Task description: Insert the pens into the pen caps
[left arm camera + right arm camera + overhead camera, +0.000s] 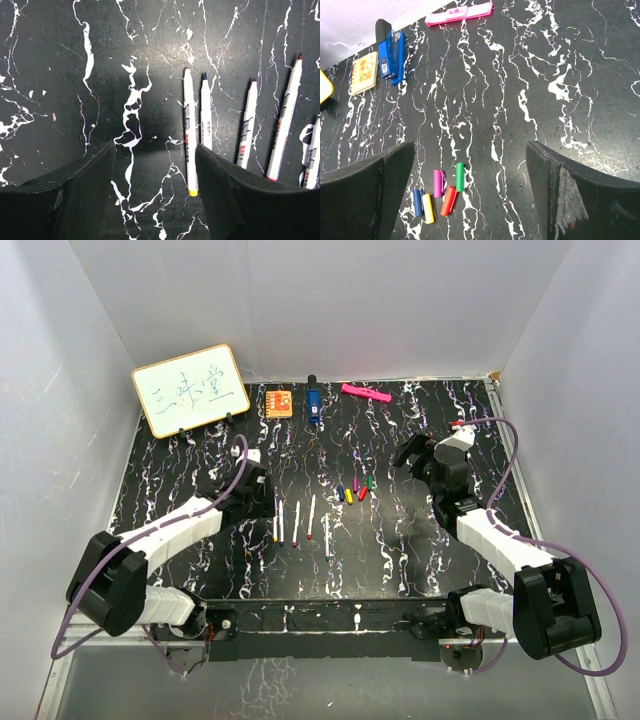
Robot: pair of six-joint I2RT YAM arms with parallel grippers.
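- Black marbled table: under both my grippers.
- Whiteboard: propped well beyond my left gripper.
- Left gripper: jaws spread, holding nothing, over bare table.
- Right gripper: jaws spread, holding nothing.
- Pens: five, uncapped, flat, side by side, just right of my left gripper.
- Pen caps: five, clustered on the table between my right gripper's fingers, nearer the left one.

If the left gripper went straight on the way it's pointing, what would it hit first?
Probably bare table: the left gripper frames mostly marbled surface between its open fingers, and the nearest pen lies off-centre, beside one finger. Depth is hard to judge.
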